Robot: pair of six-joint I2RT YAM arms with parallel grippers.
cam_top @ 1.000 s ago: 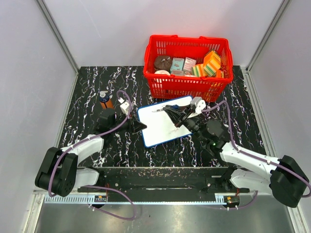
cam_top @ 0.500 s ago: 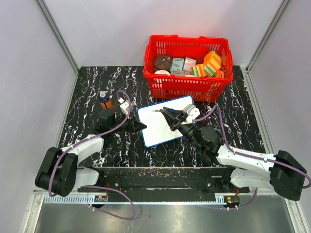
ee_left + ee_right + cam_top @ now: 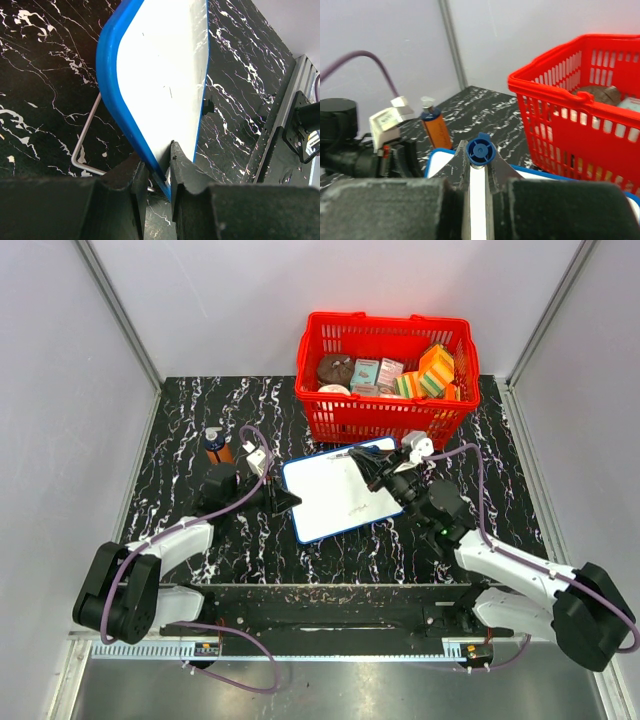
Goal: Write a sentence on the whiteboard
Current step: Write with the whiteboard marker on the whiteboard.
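The whiteboard (image 3: 335, 495), white with a blue frame, is propped at a tilt on the black marble table. My left gripper (image 3: 289, 502) is shut on its left edge; in the left wrist view the fingers (image 3: 131, 180) pinch the blue frame (image 3: 112, 100). My right gripper (image 3: 380, 468) is shut on a blue-capped marker (image 3: 481, 150) and hovers over the board's far right part (image 3: 439, 169). No blue words show on the board, only a few tiny dark marks (image 3: 170, 93). The marker's tip sticks out to the left of the fingers.
A red basket (image 3: 385, 415) with several packets stands just behind the board, also in the right wrist view (image 3: 580, 130). An orange bottle (image 3: 215, 446) stands at the far left. A wire stand (image 3: 82, 145) shows under the board. Grey walls enclose the table.
My right gripper with the marker has moved from over the board's middle to the right and farther back, towards the basket. The left gripper and the board have stayed put.
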